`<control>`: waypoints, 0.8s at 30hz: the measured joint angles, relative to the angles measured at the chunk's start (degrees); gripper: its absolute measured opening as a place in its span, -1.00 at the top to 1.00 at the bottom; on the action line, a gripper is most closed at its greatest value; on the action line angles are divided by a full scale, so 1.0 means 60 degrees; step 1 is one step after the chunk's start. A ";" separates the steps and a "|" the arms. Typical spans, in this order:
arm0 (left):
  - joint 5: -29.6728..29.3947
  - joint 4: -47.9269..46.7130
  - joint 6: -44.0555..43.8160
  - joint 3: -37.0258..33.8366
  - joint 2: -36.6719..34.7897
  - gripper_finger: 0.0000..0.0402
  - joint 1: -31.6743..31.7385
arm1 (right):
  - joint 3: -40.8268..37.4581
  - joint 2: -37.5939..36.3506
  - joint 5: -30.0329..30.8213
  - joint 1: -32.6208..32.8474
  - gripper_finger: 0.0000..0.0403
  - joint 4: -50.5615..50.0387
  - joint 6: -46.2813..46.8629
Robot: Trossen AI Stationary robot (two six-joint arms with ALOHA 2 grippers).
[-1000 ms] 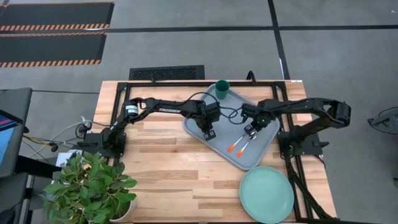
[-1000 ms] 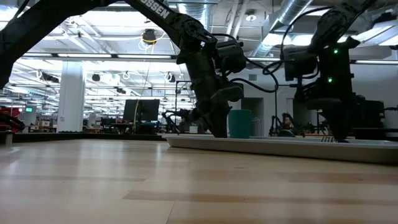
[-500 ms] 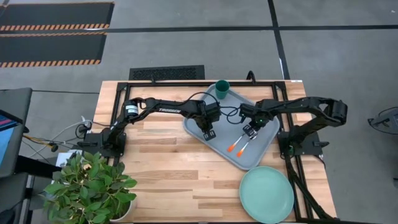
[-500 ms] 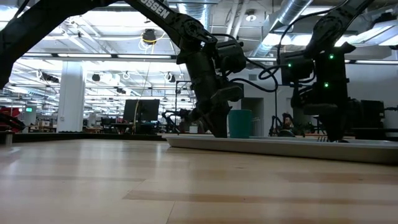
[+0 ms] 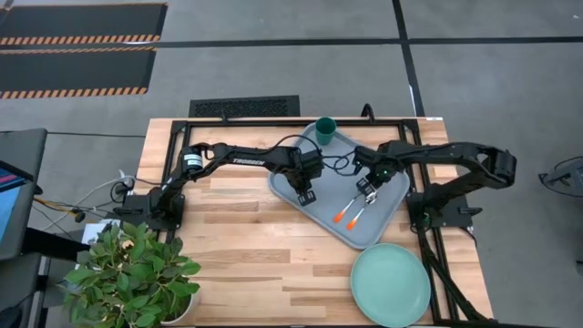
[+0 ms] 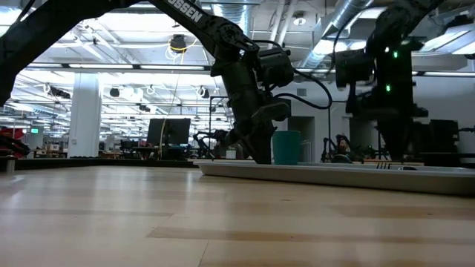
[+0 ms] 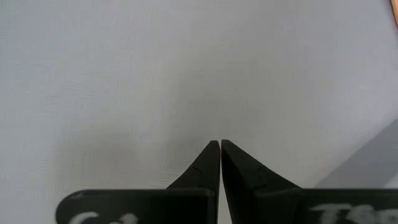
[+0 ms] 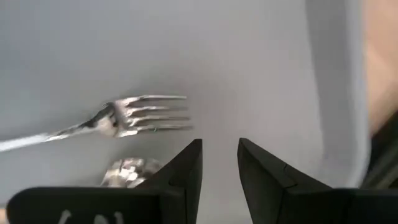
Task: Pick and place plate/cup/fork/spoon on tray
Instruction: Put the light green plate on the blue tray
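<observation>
cup (image 5: 325,128), fork (image 5: 358,215), spoon (image 5: 342,214) — on tray (image 5: 383,215)

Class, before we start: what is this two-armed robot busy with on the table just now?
It is loading dishes onto the tray. The cup, fork and spoon already sit on it; the plate lies on the wood beside the tray. The right gripper hangs just above the fork's tines, jaws apart and empty. The left gripper rests shut over the tray's floor.
</observation>
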 joint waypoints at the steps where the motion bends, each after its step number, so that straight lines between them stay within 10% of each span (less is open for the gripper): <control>1: -0.0001 0.0000 0.0000 0.0000 0.0000 1.00 0.0000 | 0.0178 -0.0157 -0.0061 0.0000 0.37 -0.0321 0.0013; 11: 0.0249 0.0045 -0.0080 0.0001 0.0000 1.00 0.0001 | 0.0549 -0.1964 -0.2887 0.1057 0.37 -0.2349 0.1340; 24: 0.0555 -0.0110 -0.0458 0.1167 -0.0007 1.00 0.0000 | 0.0311 -0.3842 -0.3488 0.6651 0.28 -0.3078 0.7485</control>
